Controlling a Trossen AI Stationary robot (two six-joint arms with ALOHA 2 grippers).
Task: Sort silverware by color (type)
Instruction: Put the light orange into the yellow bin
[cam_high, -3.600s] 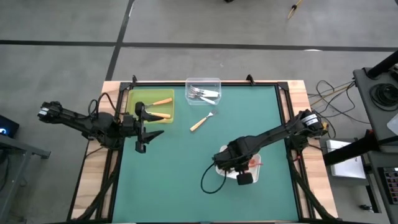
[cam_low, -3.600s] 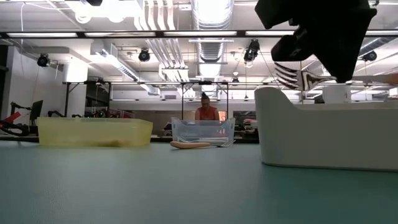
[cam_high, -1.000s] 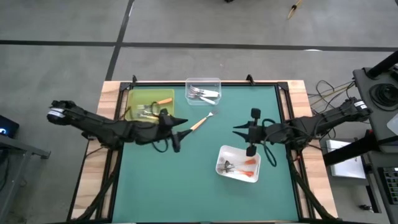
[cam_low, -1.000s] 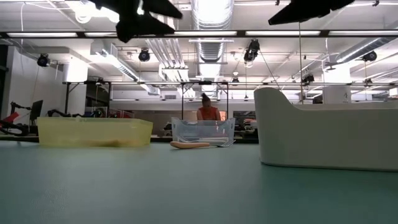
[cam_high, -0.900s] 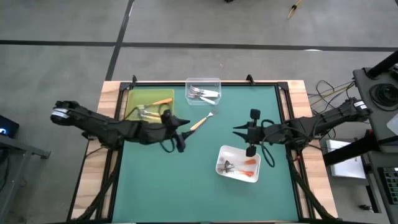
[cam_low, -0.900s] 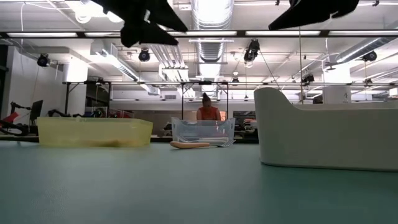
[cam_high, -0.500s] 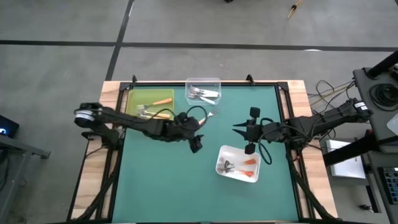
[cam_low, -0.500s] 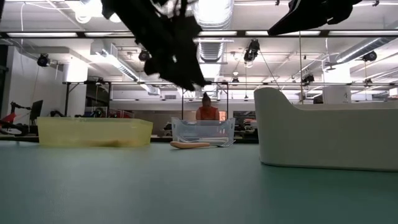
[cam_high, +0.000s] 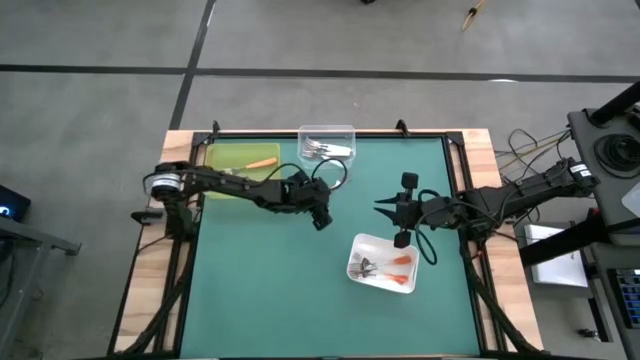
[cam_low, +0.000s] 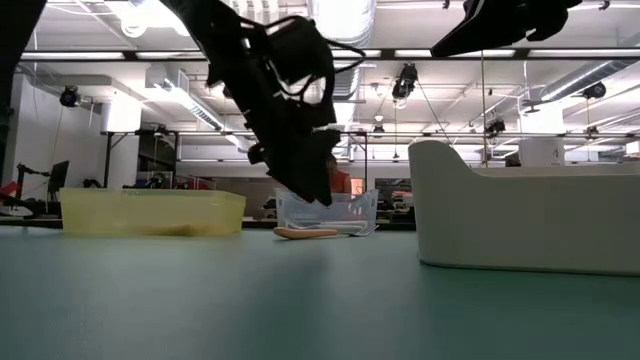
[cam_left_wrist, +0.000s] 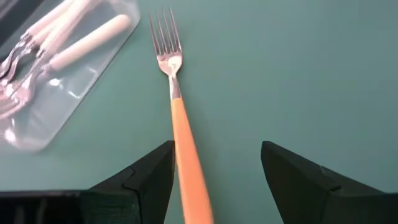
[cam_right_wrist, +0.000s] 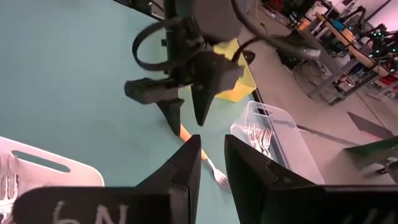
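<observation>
One fork with a light orange handle (cam_left_wrist: 185, 149) lies flat on the green table beside the clear tray (cam_left_wrist: 59, 74), also seen in the low view (cam_low: 310, 233). My left gripper (cam_left_wrist: 217, 149) is open and hovers just above it, pointing down, a finger on either side of the handle. In the high view my left gripper (cam_high: 318, 207) covers most of the fork. My right gripper (cam_high: 380, 207) waits in the air above the white tray (cam_high: 358, 250), open by a narrow gap.
The clear tray (cam_high: 327, 146) at the far edge holds white-handled forks. The yellow tray (cam_high: 225, 158) at far left holds light orange ones. The white tray (cam_low: 520, 220) holds red-orange forks. Bare green mat lies toward the near edge. A person sits in the room beyond.
My left arm has swung from beside the yellow tray toward the table's right and come down over the lone fork, staying open. The fork has kept its place.
</observation>
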